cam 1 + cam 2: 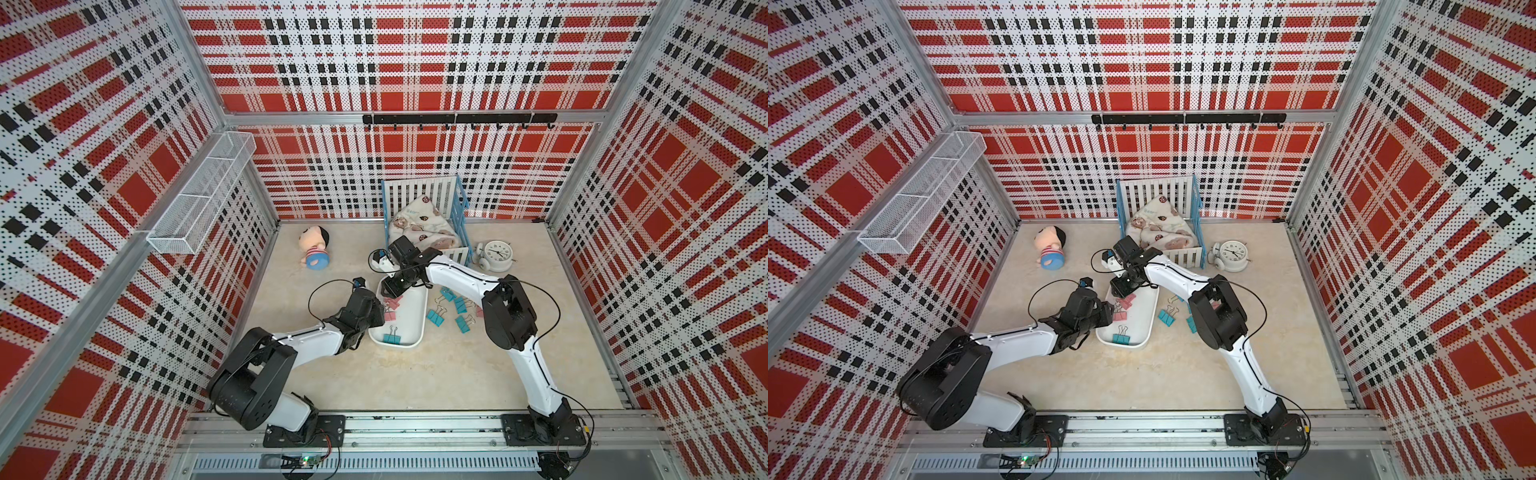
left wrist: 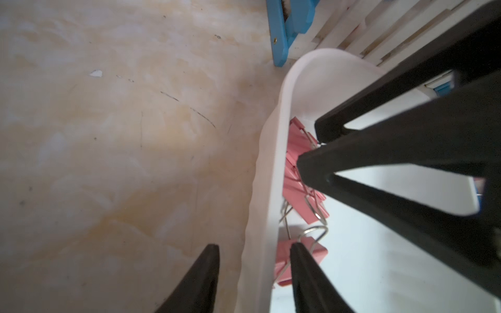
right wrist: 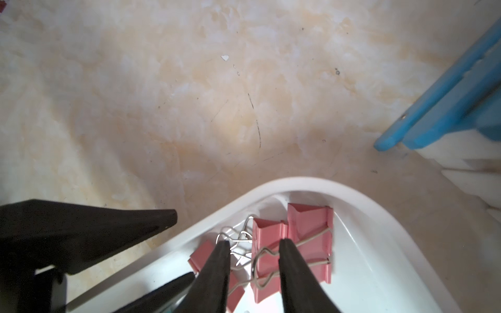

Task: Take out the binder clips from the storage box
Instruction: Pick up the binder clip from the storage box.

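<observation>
Presently, pink binder clips (image 3: 309, 238), left gripper (image 2: 253, 246) clamps white storage box (image 2: 271, 189), right gripper (image 3: 253, 242) unclear.

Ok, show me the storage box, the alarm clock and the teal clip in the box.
storage box (image 1: 410, 318): a top view, bare inner floor.
alarm clock (image 1: 497, 252): a top view, centre of dial.
teal clip (image 1: 390, 339): a top view, its teal body.

Lab test cell — plaid perforated walls (image 1: 415, 62), aluminium frame (image 1: 291, 119).
</observation>
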`<state>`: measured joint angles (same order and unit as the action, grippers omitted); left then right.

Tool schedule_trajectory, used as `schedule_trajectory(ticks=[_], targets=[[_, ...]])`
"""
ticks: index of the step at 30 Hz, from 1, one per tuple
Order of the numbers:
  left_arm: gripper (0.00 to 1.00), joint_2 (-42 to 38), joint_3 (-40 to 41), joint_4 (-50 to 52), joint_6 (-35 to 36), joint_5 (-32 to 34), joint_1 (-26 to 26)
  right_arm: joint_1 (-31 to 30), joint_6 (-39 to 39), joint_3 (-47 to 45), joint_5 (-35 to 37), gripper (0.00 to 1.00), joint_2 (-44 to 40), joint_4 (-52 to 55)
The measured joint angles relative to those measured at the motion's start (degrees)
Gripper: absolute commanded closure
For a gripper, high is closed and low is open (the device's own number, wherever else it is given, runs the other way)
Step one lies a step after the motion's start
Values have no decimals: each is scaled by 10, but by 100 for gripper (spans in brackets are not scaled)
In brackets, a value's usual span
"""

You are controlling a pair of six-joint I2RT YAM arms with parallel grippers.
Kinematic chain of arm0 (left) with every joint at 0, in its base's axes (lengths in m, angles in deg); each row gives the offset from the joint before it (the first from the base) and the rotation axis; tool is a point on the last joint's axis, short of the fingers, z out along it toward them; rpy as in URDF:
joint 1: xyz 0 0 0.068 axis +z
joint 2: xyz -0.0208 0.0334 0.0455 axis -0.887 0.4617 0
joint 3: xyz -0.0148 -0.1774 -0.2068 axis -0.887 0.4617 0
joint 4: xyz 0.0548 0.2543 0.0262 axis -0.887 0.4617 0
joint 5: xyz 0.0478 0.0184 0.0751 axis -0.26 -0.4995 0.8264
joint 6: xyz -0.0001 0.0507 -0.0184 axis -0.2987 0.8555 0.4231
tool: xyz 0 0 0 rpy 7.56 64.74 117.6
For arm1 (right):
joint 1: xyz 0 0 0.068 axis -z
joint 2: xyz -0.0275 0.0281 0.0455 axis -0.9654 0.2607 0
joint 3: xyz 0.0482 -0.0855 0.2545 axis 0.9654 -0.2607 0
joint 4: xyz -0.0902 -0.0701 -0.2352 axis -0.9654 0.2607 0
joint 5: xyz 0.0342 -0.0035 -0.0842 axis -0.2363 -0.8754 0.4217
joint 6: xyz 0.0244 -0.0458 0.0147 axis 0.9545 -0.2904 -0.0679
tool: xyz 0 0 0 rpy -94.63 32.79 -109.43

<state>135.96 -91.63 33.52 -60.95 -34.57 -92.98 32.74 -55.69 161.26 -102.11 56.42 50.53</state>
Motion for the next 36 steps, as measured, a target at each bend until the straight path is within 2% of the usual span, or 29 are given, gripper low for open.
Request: schedule_trajectory(ticks=[9, 21, 36], targets=[[51, 0, 0, 0, 0, 0, 0, -1, -9, -4, 28, 81, 0, 9], [50, 1, 0, 1, 0, 0, -2, -3, -11, -17, 69, 96, -19, 0], [50, 2, 0, 0, 0, 0, -2, -3, -11, -45, 91, 100, -64, 3]])
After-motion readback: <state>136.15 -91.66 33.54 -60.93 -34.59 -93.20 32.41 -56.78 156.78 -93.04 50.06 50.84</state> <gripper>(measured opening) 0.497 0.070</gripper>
